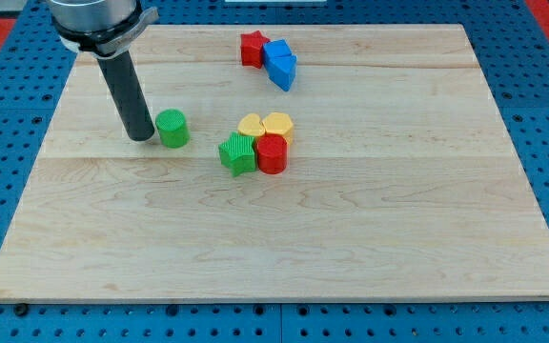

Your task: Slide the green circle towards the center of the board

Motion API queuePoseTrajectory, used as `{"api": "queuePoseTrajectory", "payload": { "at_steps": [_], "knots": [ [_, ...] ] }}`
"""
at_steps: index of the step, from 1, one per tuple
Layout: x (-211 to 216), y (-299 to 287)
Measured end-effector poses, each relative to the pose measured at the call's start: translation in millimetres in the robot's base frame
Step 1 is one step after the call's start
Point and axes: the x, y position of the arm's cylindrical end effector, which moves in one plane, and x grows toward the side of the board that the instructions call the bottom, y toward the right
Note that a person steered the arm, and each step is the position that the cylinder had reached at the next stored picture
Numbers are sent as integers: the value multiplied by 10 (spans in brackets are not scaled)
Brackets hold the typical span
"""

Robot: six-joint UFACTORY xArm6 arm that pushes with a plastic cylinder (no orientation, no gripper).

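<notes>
- The push is the step in hand, as I judge it: my tip (142, 136) stands on the counter (370, 229) just at the view's left of the green circle (172, 128), touching it or very nearly so; the frame does not settle which.
- There is no claw on this arm, so nothing is wide, narrow or holding; the dark rod alone does the work.
- The green circle sits left of the middle of the board, with the centre lying toward the view's right and a little lower.
- The next move, by my reckoning, calls for a steady shove rightward with a slight pull toward the view's bottom, kept square behind the block so that its round side does not slip off the rod.
- A cluster lies near that path: the green star (238, 153), the red cylinder (272, 153), and two yellow blocks (265, 125), one a rounded heart and the other an angular hexagon, all pressed close together. A long push would likely run into the star.
- Well apart at the view's top are a red star (253, 48) and two blue blocks (280, 63), angular in outline, touching one another.
- The blocks look like smooth moulded plastic with ribbed sides; the counter is pale wood with visible grain, which should let them slide easily.
</notes>
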Motion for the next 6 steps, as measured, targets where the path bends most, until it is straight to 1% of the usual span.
{"api": "queuePoseTrajectory", "payload": {
  "at_steps": [1,3,6],
  "knots": [
    [-140,0],
    [-19,316],
    [0,592]
  ]
}}
